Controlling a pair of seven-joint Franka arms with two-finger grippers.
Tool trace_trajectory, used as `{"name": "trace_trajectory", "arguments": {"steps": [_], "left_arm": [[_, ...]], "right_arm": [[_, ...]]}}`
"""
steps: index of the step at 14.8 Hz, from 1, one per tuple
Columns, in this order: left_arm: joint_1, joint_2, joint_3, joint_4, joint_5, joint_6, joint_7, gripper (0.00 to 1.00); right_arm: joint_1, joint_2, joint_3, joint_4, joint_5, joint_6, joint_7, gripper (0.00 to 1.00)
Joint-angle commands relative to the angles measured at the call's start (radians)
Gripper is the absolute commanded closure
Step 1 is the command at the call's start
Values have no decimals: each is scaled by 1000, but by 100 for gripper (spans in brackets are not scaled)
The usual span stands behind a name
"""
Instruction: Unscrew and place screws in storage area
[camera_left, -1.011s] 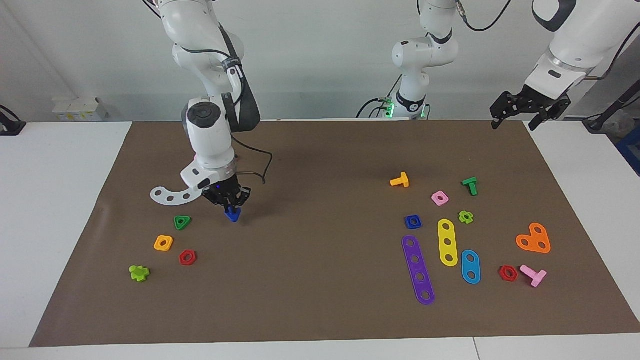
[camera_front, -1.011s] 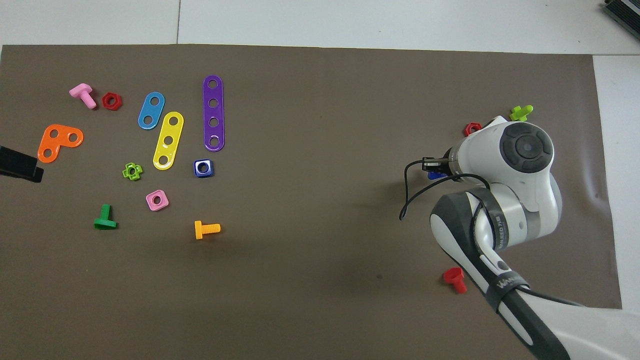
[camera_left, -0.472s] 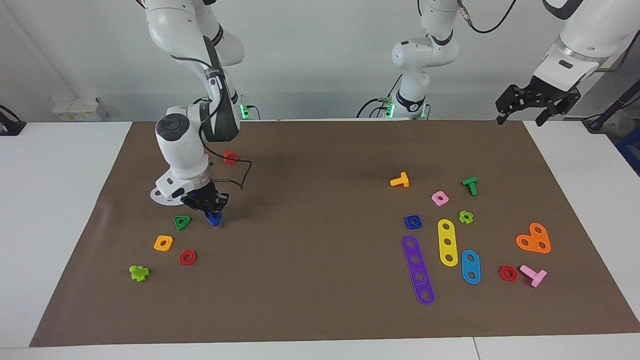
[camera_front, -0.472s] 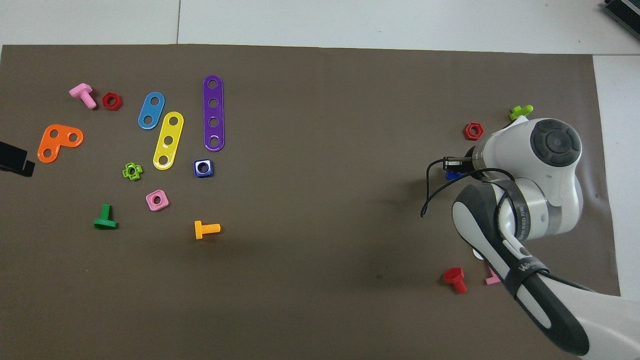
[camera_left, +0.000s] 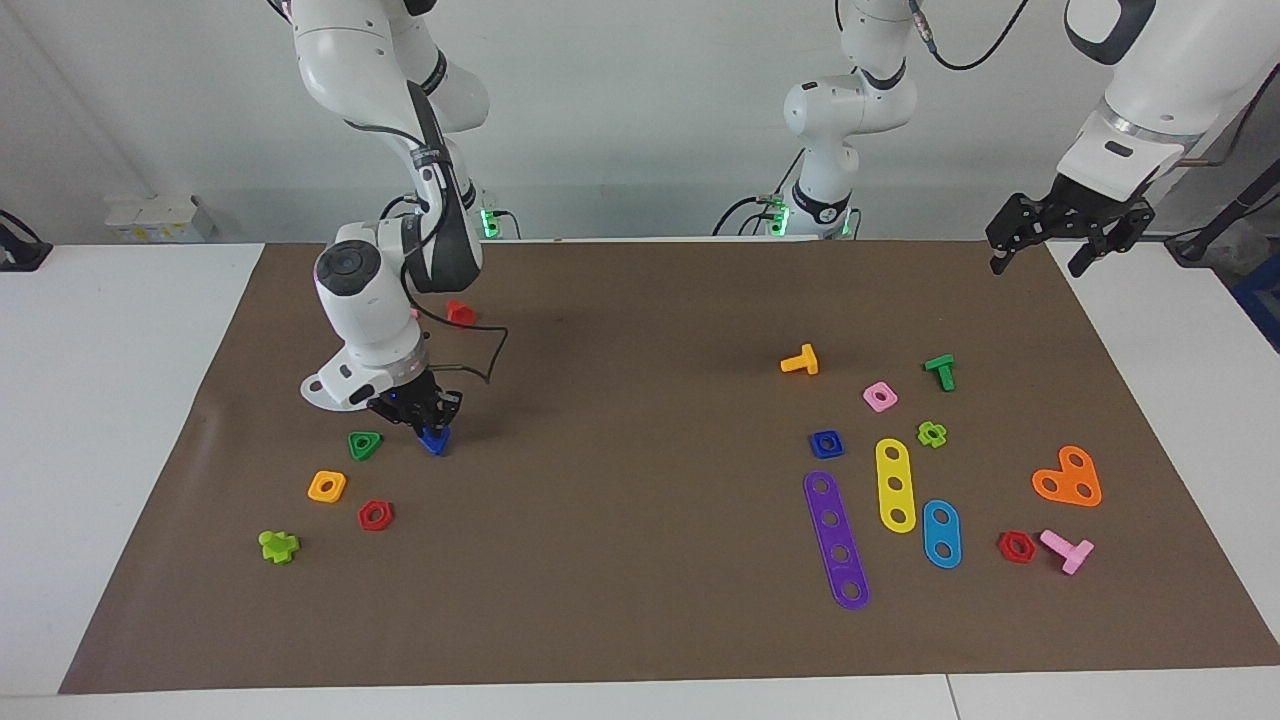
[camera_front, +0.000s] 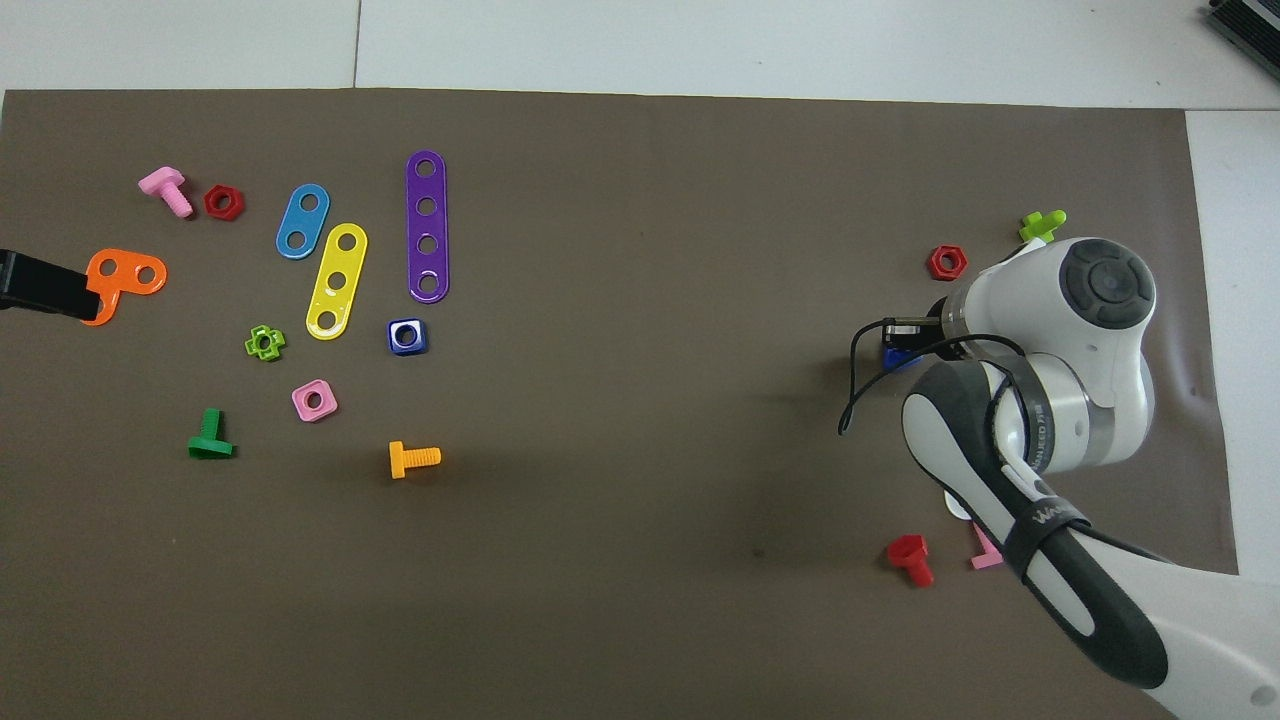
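In the facing view, the white curved strip is mostly hidden under the right arm's wrist. At its four o'clock, the right gripper pinches the dark-blue screw, head down, low over the brown mat; whether it touches the mat cannot be told. The green triangular nut sits just beside it at nine o'clock, the orange square nut and red hex nut around seven. Overhead, only a sliver of the screw shows. The left gripper waits raised over the mat's corner at two o'clock, fingers spread.
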Motion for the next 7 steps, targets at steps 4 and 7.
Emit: {"name": "trace_trajectory", "arguments": {"steps": [4,7], "left_arm": [[-17,-35,7,-42,23,23,-14,0],[-17,-35,7,-42,23,23,-11,0]], "right_arm": [[-13,-73,-1,62,24,-72,-10,0],[-40,-130,-4,128,23,-179,13,0]]}}
